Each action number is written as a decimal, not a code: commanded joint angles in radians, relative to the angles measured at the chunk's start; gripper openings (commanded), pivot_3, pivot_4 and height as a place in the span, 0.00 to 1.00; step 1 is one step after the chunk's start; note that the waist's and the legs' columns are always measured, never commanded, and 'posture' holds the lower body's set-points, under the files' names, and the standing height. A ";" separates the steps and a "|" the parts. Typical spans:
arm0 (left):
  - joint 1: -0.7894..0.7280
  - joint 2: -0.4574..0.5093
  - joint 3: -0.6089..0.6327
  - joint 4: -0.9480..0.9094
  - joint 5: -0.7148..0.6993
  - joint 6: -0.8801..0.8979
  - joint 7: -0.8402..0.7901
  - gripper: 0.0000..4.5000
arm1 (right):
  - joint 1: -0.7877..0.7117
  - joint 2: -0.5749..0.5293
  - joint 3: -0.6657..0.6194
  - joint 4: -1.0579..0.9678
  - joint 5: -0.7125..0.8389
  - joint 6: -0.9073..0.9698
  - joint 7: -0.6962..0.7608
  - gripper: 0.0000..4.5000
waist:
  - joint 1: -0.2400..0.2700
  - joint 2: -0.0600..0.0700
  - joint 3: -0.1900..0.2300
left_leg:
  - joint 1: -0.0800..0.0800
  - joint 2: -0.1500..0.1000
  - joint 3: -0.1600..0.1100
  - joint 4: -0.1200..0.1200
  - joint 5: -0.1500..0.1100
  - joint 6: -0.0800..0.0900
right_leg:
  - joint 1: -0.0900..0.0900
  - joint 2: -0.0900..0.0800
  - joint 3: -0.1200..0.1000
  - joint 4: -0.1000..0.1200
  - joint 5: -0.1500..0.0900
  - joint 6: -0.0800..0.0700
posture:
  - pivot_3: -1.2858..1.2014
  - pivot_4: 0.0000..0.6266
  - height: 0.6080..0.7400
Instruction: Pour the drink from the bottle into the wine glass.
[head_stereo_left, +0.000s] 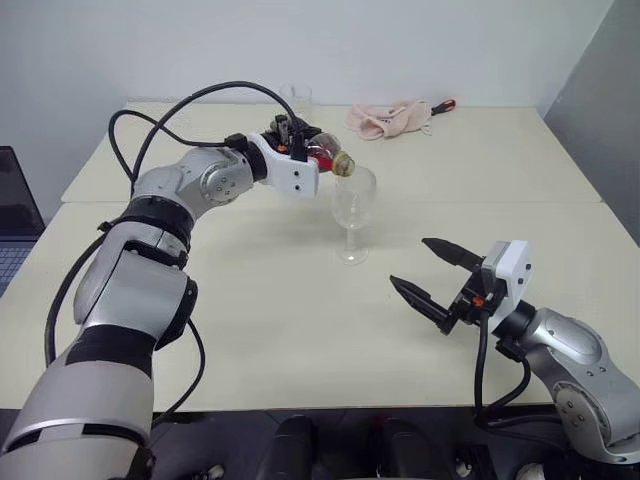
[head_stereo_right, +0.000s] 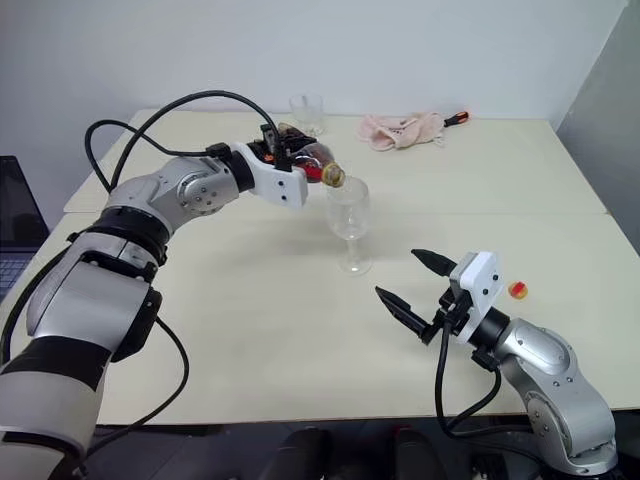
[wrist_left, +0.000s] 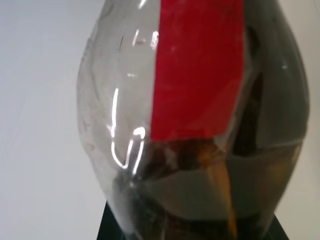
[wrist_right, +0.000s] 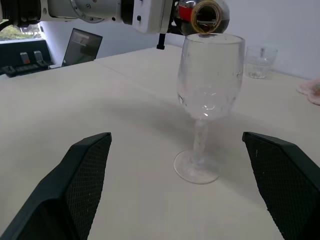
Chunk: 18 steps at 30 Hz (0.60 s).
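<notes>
Your left gripper (head_stereo_right: 285, 150) is clamped on the bottle (head_stereo_right: 312, 160), which lies tipped almost on its side, its open mouth pointing away from the gripper toward the wine glass (head_stereo_right: 350, 225). The mouth sits right at the glass's rim, just above it; from the right wrist view you see the amber-ringed opening directly over the bowl. The drink (wrist_left: 260, 125) shows dark inside the bottle beside the red label (wrist_left: 197, 70). The glass bowl looks clear, with no dark liquid in it yet.

Your right gripper (head_stereo_left: 432, 275) hangs low over the table (head_stereo_left: 250, 330) with its two fingers spread wide, holding nothing. The glass stands upright ahead of it, framed between its fingertips but well apart from them. Just beside that gripper's outer side, a small yellow cap (head_stereo_right: 518, 291) lies on the table.
</notes>
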 joint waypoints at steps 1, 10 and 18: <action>-0.050 0.017 0.005 -0.005 -0.001 0.008 0.049 0.18 | -0.009 -0.009 -0.005 -0.029 0.012 -0.020 -0.003 1.00 | 0.000 0.000 0.000 | 0.000 0.000 0.000 0.000 0.000 0.000 | 0.000 0.000 0.000 0.000 0.000 0.000 | 0.52 0.24 1.00; -0.064 0.022 -0.031 -0.003 0.039 0.016 0.096 0.18 | -0.002 -0.013 -0.003 -0.026 0.008 -0.020 -0.006 1.00 | 0.000 0.000 0.000 | 0.000 0.000 0.000 0.000 0.000 0.000 | 0.000 0.000 0.000 0.000 0.000 0.000 | 0.52 0.24 1.00; -0.072 0.024 -0.035 0.002 0.038 0.030 0.109 0.18 | -0.008 -0.018 -0.003 -0.014 0.003 -0.024 -0.002 1.00 | 0.000 0.000 0.000 | 0.000 0.000 0.000 0.000 0.000 0.000 | 0.000 0.000 0.000 0.001 0.000 0.000 | 0.52 0.24 1.00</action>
